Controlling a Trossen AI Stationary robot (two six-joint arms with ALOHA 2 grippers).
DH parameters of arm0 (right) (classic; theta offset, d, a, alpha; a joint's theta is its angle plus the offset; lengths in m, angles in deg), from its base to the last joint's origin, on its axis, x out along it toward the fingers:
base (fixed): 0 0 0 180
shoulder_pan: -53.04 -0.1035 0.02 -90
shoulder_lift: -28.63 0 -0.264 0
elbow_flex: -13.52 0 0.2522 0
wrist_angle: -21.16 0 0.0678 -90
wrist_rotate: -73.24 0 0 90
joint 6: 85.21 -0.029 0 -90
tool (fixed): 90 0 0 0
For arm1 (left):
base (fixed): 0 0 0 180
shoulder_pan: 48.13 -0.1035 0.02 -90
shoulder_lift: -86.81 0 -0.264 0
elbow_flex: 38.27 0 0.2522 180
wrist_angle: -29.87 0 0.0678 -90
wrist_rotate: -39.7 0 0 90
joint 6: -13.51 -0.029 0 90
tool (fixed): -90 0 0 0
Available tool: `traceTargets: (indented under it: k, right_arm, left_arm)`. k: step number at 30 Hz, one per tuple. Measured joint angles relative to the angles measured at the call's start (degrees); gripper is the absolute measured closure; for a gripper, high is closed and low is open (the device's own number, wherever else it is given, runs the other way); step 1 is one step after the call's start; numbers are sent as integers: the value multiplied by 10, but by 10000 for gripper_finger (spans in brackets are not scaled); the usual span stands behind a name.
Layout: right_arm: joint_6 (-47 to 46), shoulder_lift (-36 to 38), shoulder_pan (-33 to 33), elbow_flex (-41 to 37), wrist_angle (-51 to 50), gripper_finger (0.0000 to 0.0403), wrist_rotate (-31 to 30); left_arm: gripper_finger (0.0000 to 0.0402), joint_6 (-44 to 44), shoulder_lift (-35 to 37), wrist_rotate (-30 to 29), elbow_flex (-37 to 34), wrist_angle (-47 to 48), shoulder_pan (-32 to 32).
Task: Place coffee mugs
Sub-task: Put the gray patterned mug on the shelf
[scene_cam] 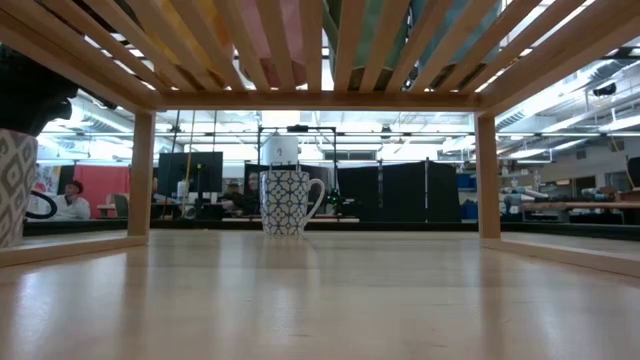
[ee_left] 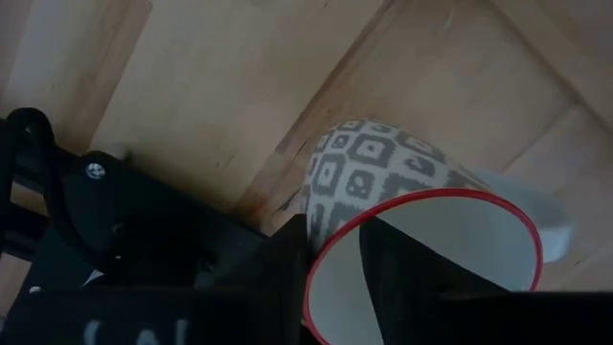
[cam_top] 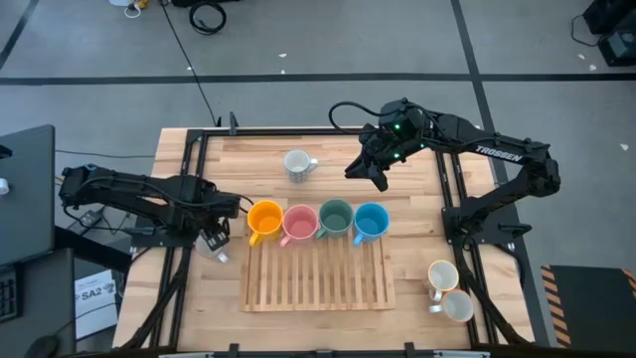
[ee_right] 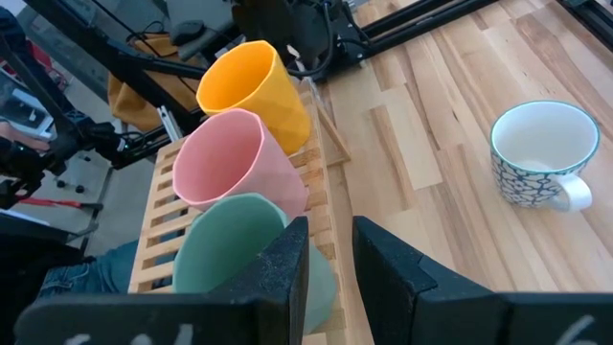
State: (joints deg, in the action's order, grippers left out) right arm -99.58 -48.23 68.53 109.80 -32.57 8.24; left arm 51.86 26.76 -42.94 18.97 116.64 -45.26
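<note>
A pale wooden worktop (cam_top: 417, 268) carries a slatted rack (cam_top: 316, 273); a grey floor surrounds it. 4 mugs stand upright along the rack's far edge, mouths up: orange (cam_top: 264, 218), pink (cam_top: 299, 222), green (cam_top: 335, 217), blue (cam_top: 370, 220). The left gripper (cam_top: 214, 239) straddles a patterned mug's (ee_left: 383, 182) rim. The right gripper (cam_top: 378, 179) hovers, fingers narrowly apart.

Overhead, table-level, two wrist views
</note>
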Motion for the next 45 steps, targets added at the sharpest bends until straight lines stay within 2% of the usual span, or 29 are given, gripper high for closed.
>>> traceTargets:
  k: [15, 32, 45]
  right_arm:
    - [0, 0, 0, 0, 0, 313, 0]
    - [0, 0, 0, 0, 0, 313, 0]
    - [0, 0, 0, 0, 0, 313, 0]
  left_arm:
    - [381, -2, 0, 2, 0, 0, 0]
    - [385, -2, 0, 6, 4, 20, 0]
    - [385, -19, 1, 17, 133, 117, 0]
